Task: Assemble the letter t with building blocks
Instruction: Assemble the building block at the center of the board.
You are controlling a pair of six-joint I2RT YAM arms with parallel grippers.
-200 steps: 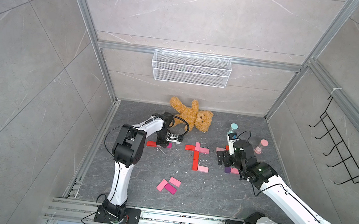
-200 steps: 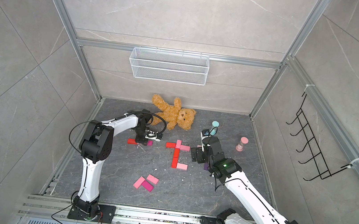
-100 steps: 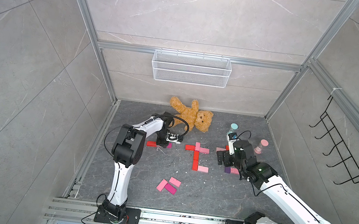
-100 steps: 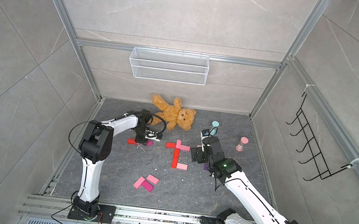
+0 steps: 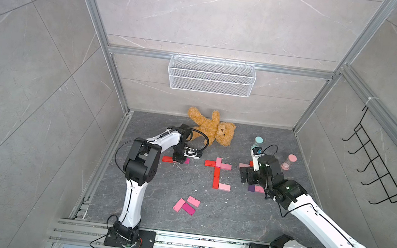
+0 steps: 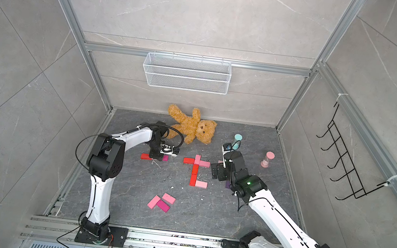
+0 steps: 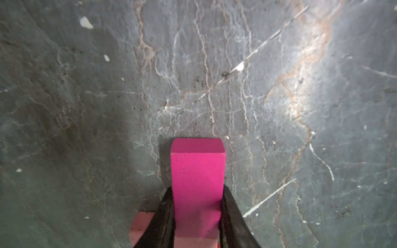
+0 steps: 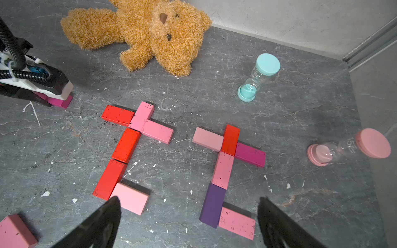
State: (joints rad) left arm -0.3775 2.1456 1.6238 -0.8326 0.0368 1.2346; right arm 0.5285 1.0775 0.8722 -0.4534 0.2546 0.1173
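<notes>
- Left gripper [image 7: 197, 193] is clamped across the narrow width of a magenta block [image 7: 197, 167]. Its black fingers [image 7: 165, 206] press the two long sides near the middle, and less than half of the block sticks out past them.
- We find this block low down toward the left edge of the dark stone floor [image 5: 157, 202], just beside a red strip of blocks [image 5: 168, 159] lying flat. A light pink block [image 7: 141, 223] peeks out from under it. We cannot tell whether it rests on something or is lifted.
- Right gripper [image 8: 189, 200] hangs empty with its jaws wide apart, low over a finished t [image 8: 225, 167] of pink, red, magenta and purple blocks toward the floor's right edge.
- Another t [image 5: 217, 173], red and pink, lies at the floor's centre. Three loose pink blocks [image 5: 186, 204] sit nearer the front edge.
- We judge the blocks to be stiff, light and smooth-painted, with flat parallel sides that suit a pinch. Their speckled paint suggests they tolerate knocks.
- We judge the best hold to be across the long sides near the middle. Held by one end, a block could pivot or slip when it touches down.
</notes>
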